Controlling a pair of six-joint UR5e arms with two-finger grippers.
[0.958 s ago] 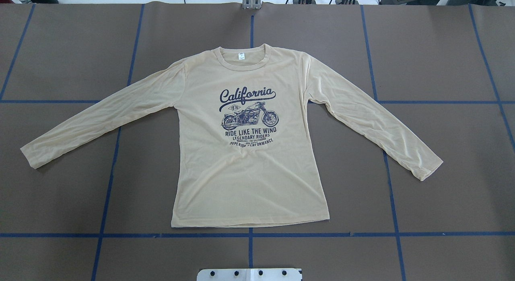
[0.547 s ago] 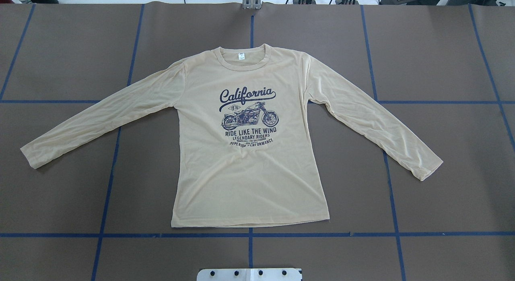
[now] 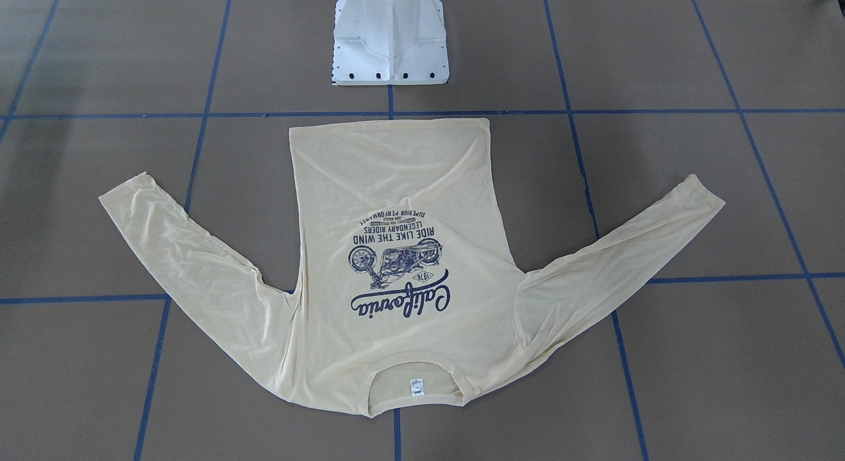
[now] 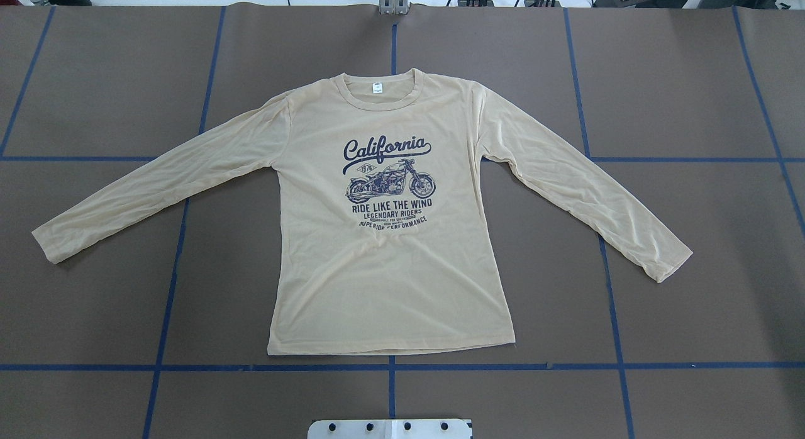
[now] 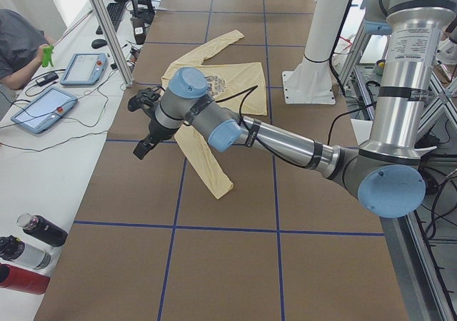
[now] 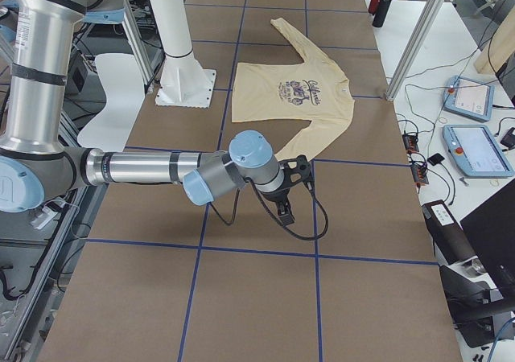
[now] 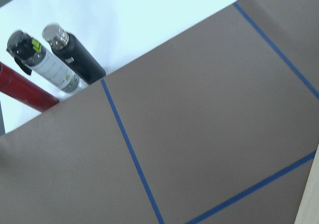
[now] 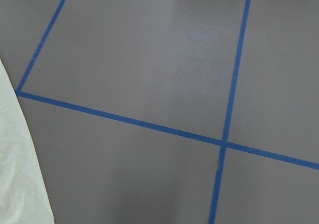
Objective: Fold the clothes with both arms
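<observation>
The pale cream-yellow shirt (image 4: 390,282) lies flat and face up on the brown table, both sleeves spread outward, with the navy "California" motorcycle print (image 4: 388,181) showing and the collar on the far side from the robot. It also shows as the shirt (image 3: 396,183) in the front-facing view. My left gripper (image 5: 145,148) hangs above the table beside the near sleeve's cuff (image 5: 214,182). Past the other cuff (image 6: 310,141) hangs my right gripper (image 6: 286,211). Both show only in the side views, so I cannot tell if they are open or shut.
The white pedestal base (image 3: 389,45) stands just behind the shirt's hem. Three bottles (image 7: 50,64) stand on the white bench beyond the table's left end. Teach pendants (image 5: 43,107) and a seated person (image 5: 18,43) are along the operators' side. Blue tape lines (image 4: 390,366) cross the table.
</observation>
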